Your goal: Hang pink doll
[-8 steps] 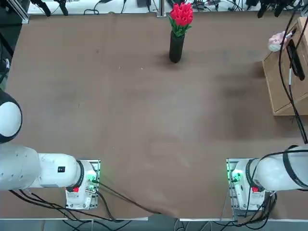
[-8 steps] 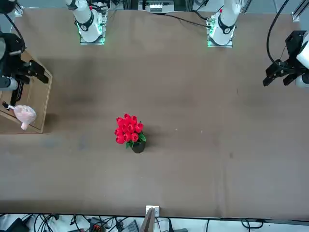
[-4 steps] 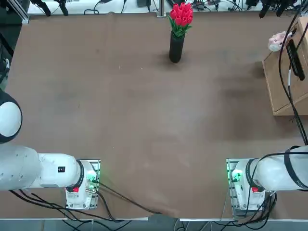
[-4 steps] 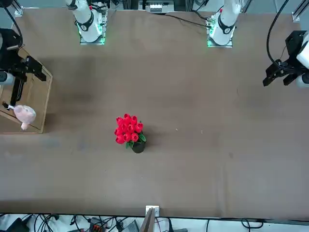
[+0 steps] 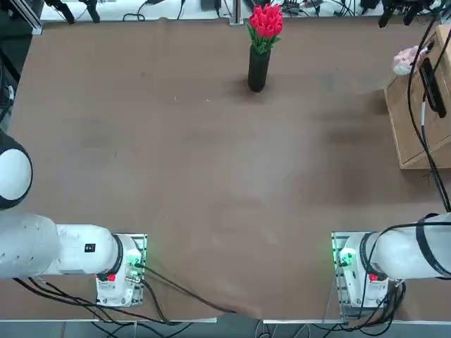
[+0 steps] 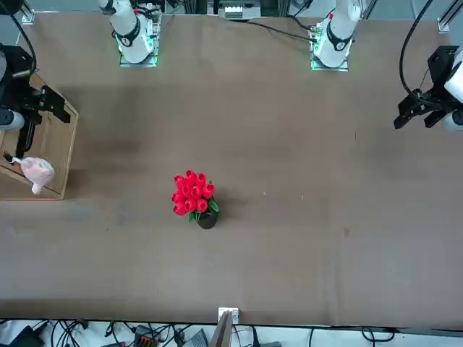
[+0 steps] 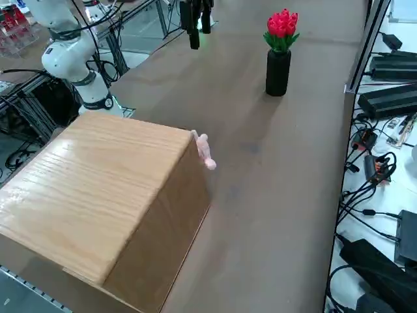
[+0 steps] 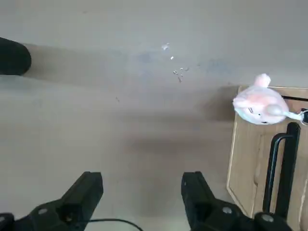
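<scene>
Backing off looks right: doll (image 8: pixel 261 105) hangs from hook (image 8: pixel 304 116), beyond your right gripper's (image 8: pixel 142 190) spread, empty fingers.

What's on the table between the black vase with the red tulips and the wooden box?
Just bare brown tabletop between the vase and the wooden box, as the top view shows; no object lies there.

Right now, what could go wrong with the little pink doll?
The doll hangs by a thin loop from the dark hook at the wooden box's edge, so a bump might swing it or knock it off. The right gripper has its jaws open near the box, so moving that way could bump the black handle.
</scene>
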